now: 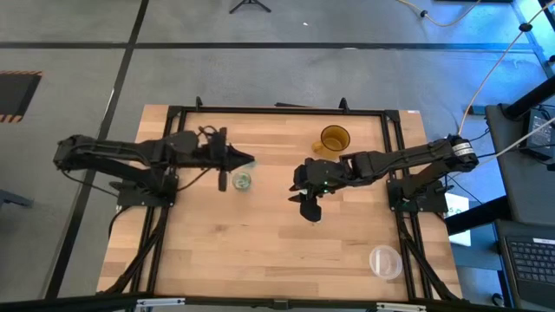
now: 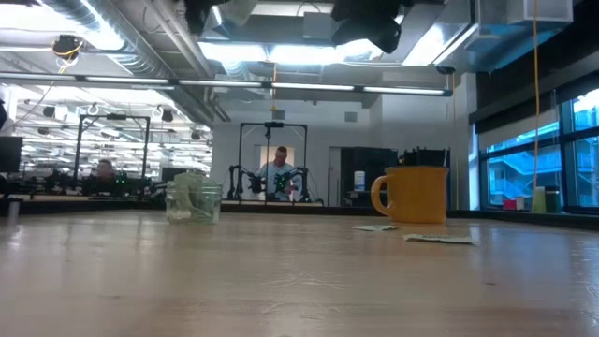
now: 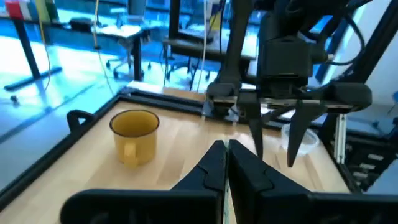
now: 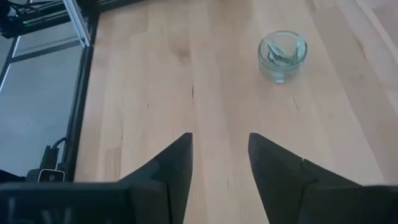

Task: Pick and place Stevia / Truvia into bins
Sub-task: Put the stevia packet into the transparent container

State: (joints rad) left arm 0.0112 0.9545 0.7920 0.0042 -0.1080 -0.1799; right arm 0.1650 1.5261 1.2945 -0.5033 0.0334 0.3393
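The small clear glass cup stands on the table and holds several white-green packets; it also shows in the low view. Two more flat packets lie on the table near the amber mug. My left gripper is shut and hovers just beyond the cup's far side, with a thin pale-green packet between its fingers. My right gripper is open, points down over bare wood right of the cup, and holds nothing.
The amber mug stands at the far side of the table, near the right arm. A wider clear plastic container sits near the near right corner. Bare wood lies between cup and right gripper. A person sits in the room behind.
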